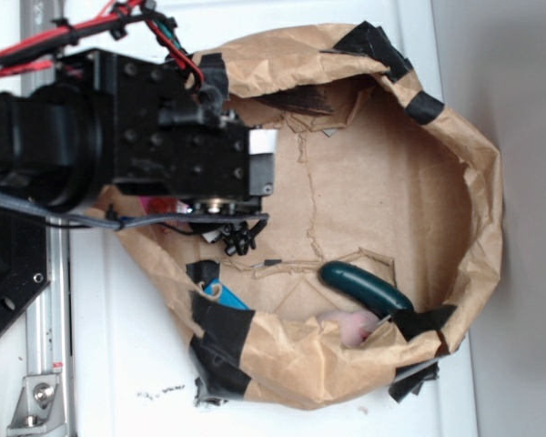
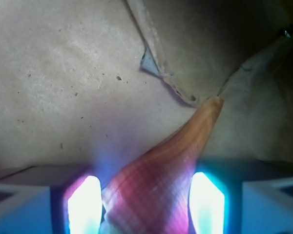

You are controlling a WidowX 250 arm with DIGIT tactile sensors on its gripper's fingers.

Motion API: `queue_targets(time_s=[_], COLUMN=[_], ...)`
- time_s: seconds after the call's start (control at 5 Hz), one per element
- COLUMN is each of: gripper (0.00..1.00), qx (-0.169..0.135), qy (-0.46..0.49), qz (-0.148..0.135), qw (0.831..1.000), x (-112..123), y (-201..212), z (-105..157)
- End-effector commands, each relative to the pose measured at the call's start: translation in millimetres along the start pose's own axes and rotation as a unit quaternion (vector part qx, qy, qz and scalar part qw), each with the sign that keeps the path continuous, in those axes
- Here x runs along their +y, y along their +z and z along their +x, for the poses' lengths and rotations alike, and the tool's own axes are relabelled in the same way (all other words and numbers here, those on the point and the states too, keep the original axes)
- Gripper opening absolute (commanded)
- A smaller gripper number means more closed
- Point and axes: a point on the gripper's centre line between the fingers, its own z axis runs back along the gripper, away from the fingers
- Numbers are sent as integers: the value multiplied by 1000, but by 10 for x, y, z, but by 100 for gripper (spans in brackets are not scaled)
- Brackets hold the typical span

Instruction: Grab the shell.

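Note:
In the wrist view the shell [image 2: 171, 165] is orange-tan and ridged. Its broad whorls fill the space between the two glowing fingers [image 2: 85, 204], and its thin spike points up and right over the brown paper. My gripper [image 2: 146, 207] is shut on it, with both pads pressed against its sides. From the exterior view the black arm reaches in from the left, and the gripper [image 1: 266, 162] sits low over the paper floor. The shell itself is hidden there.
A crumpled brown paper wall [image 1: 478, 182] patched with black tape rings the work area. A dark green handled tool [image 1: 364, 287] and a pale pink lump [image 1: 346, 326] lie at the lower right. A dark brown flat piece [image 1: 300, 98] lies at the top, and a blue item [image 1: 229, 297] by the lower-left wall.

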Motion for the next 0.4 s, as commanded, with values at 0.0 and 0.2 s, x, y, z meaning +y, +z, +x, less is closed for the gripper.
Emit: queue_targets(time_s=[0.0,0.2], gripper=[0,0], qx=[-34,-112], qy=[-19,-93], qz=[-36,-108], qw=[999,983], x=[125,23], y=[241,797], z=[132,364])
